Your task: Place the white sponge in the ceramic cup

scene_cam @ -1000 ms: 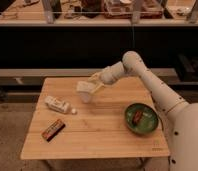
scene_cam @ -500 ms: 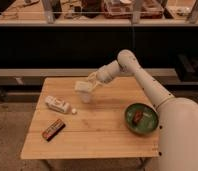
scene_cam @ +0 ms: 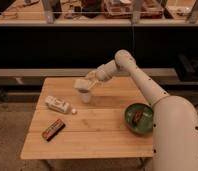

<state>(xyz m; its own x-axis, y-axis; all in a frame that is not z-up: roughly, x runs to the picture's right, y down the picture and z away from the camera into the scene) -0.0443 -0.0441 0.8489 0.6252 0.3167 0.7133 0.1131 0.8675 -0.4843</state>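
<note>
The white sponge (scene_cam: 82, 84) is a pale flat pad at my gripper (scene_cam: 87, 83), which reaches in from the right over the back left part of the wooden table (scene_cam: 97, 142). The gripper is opening, with the sponge directly above the ceramic cup (scene_cam: 85, 97). The cup is a small pale tumbler standing upright on the table. The sponge sits at or just over the cup's rim, and I cannot tell whether they touch.
A white bottle-like packet (scene_cam: 58, 104) lies left of the cup, with a small white bit (scene_cam: 74, 111) beside it. A dark red-brown bar (scene_cam: 53, 129) lies at the front left. A green bowl (scene_cam: 139, 119) holding something brown stands at the right edge. Dark shelving runs behind the table.
My arm has shifted and lowered a little, with the sponge still over the cup, and the gripper has begun to open. The other objects have not moved.
</note>
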